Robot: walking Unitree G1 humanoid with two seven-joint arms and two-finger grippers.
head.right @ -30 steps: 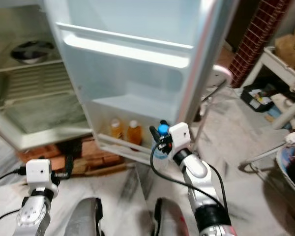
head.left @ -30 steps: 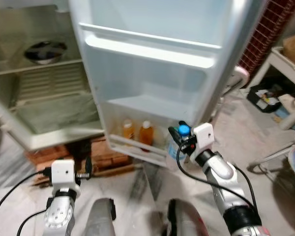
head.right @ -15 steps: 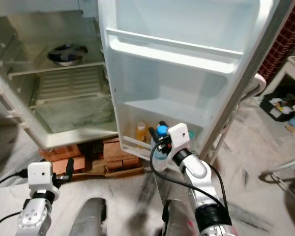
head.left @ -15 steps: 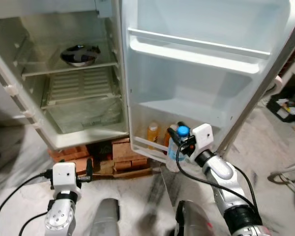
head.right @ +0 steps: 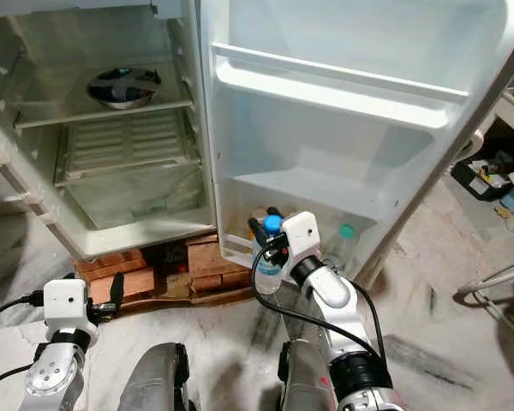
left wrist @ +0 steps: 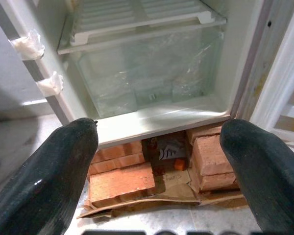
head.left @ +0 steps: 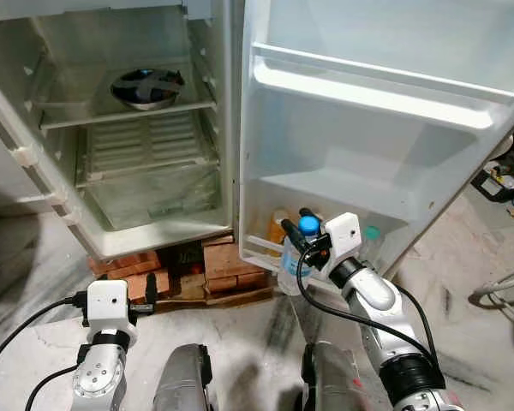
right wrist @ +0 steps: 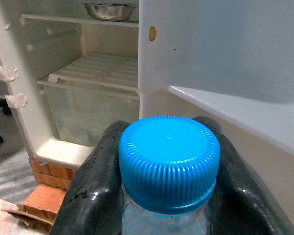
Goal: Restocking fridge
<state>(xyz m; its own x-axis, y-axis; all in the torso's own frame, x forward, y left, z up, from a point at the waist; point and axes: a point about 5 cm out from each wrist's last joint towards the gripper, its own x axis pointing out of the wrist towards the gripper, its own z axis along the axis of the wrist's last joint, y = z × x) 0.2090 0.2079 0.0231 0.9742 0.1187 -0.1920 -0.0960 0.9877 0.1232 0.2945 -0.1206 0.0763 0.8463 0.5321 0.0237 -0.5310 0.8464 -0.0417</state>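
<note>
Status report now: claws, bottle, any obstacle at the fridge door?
Right claw shut on blue-capped bottle, at bottom door shelf. Left claw open, idle, low. Orange bottle and green-capped bottle already on that shelf.

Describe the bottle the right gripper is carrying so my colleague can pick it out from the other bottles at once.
Start at the open fridge door and go down to its lowest shelf. Just in front of that shelf, the right gripper is shut on a clear water bottle by its neck. Its bright blue cap sets it apart from the orange bottle and the green-capped bottle standing in the shelf.
</note>
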